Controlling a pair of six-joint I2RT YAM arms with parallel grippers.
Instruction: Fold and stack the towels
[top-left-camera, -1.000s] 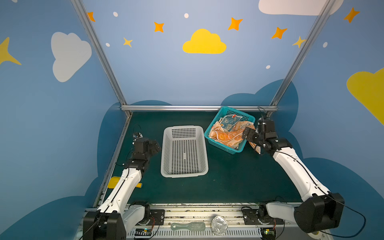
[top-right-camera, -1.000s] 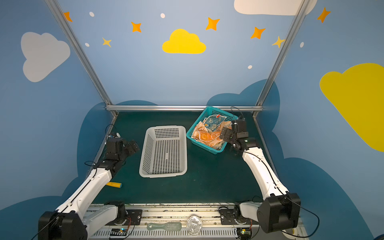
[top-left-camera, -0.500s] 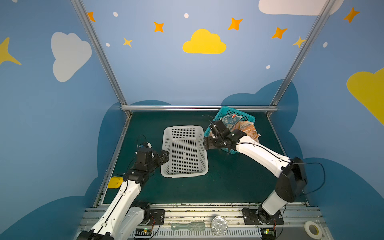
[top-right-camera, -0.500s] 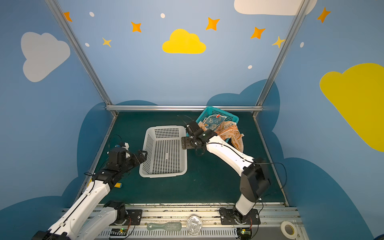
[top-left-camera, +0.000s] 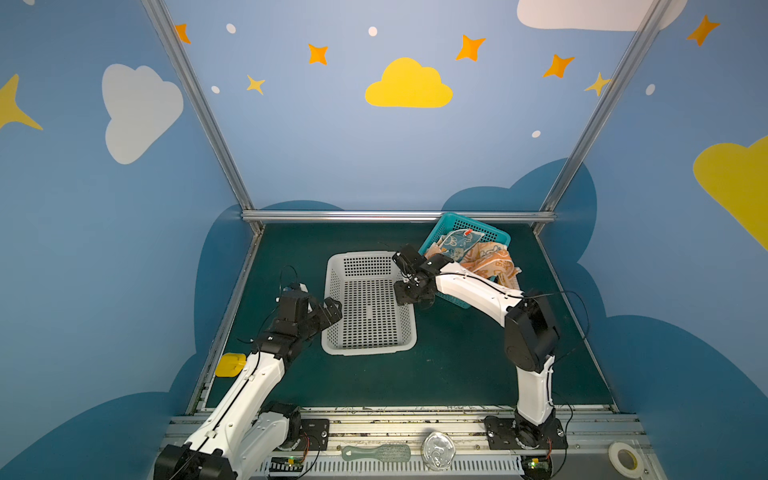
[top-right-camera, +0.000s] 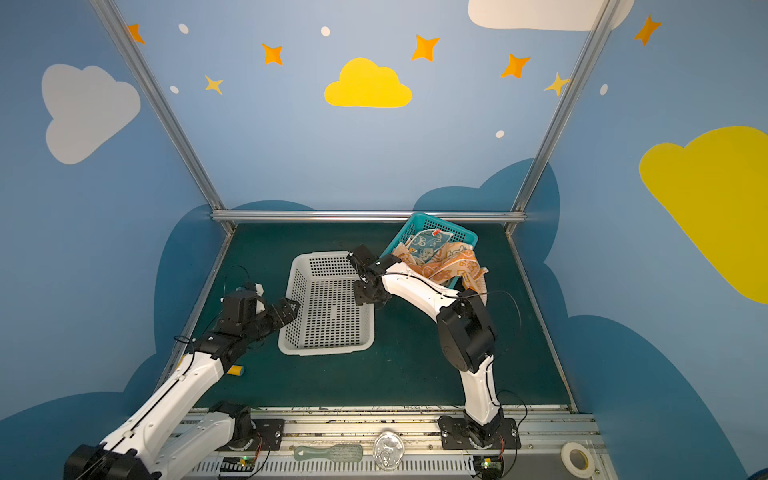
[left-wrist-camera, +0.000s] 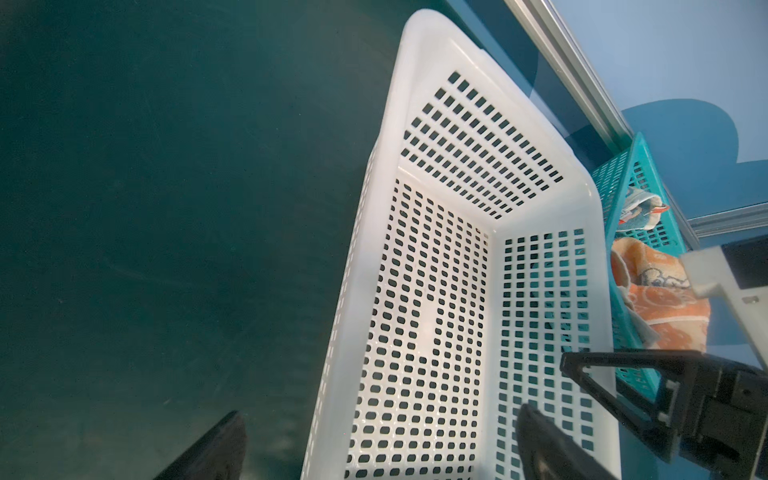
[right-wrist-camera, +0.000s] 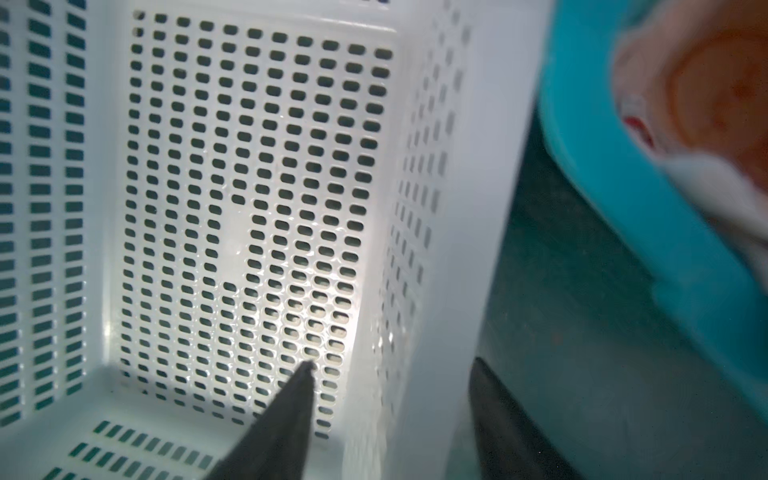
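Note:
The towels lie crumpled in a teal basket (top-left-camera: 490, 232) at the back right. A blue one (top-left-camera: 457, 245) (top-right-camera: 426, 245) is on top, and an orange one (top-left-camera: 494, 262) (top-right-camera: 455, 266) hangs over the basket's edge. The left wrist view also shows the orange towel (left-wrist-camera: 660, 299). My left gripper (top-left-camera: 328, 309) (left-wrist-camera: 382, 415) is open, its fingers either side of the left wall of the white basket (top-left-camera: 409, 332). My right gripper (top-left-camera: 405, 295) (right-wrist-camera: 392, 365) straddles the white basket's right wall (right-wrist-camera: 449, 249), one finger inside and one outside. Its jaws are still apart.
A yellow object (top-left-camera: 230, 365) lies at the mat's left edge by my left arm. On the front rail are a brush (top-left-camera: 376, 453), a shiny round can (top-left-camera: 436, 451) and a tape roll (top-left-camera: 623, 457). Metal frame posts and blue walls close in the mat.
My right arm left the teal basket and swung to the white basket's right wall, jaws narrowing. My left gripper moved in to the left wall. The orange towel now hangs over the teal rim.

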